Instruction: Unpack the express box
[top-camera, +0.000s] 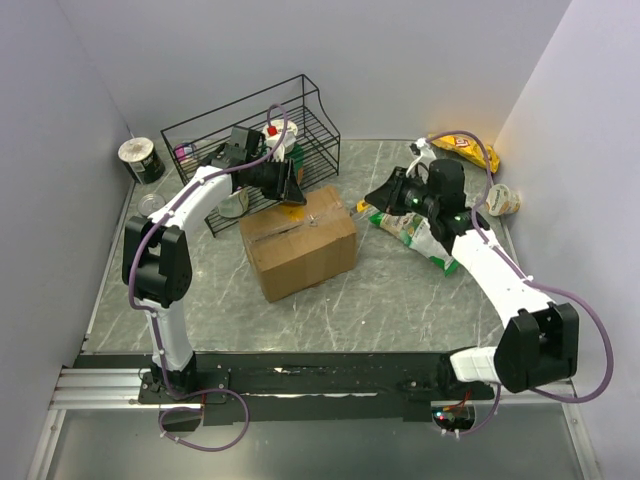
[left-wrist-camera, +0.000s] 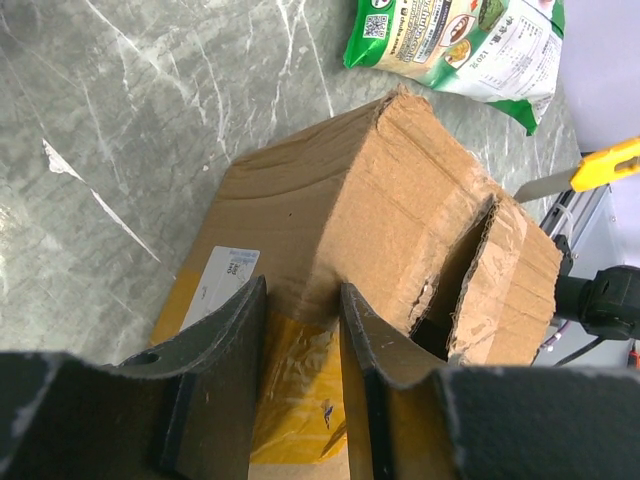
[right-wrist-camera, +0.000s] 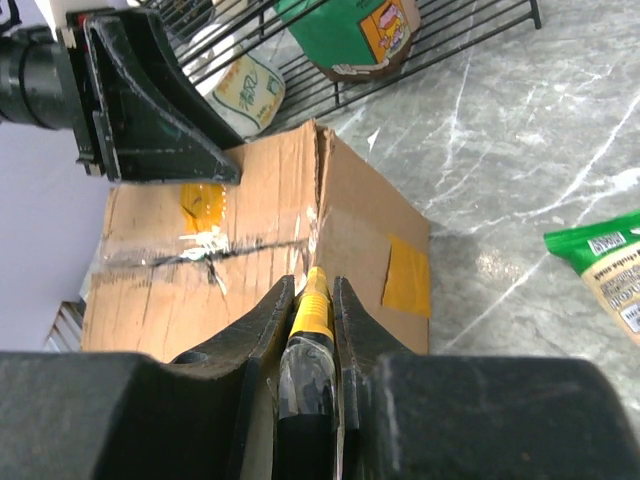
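STEP: slitting seam (right-wrist-camera: 200, 248) | box (top-camera: 298, 240) at frame centre | left gripper (left-wrist-camera: 302, 292) jaws closed on box, holding it | right gripper (right-wrist-camera: 312, 284) clamps knife (right-wrist-camera: 311, 305) | NEXT: draw your knife along seam, keep it shallow.

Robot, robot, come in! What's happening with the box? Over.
Left gripper shut on express box top. Right gripper shut on yellow knife, at box's end. Box gaping at one end. Nothing blocking.
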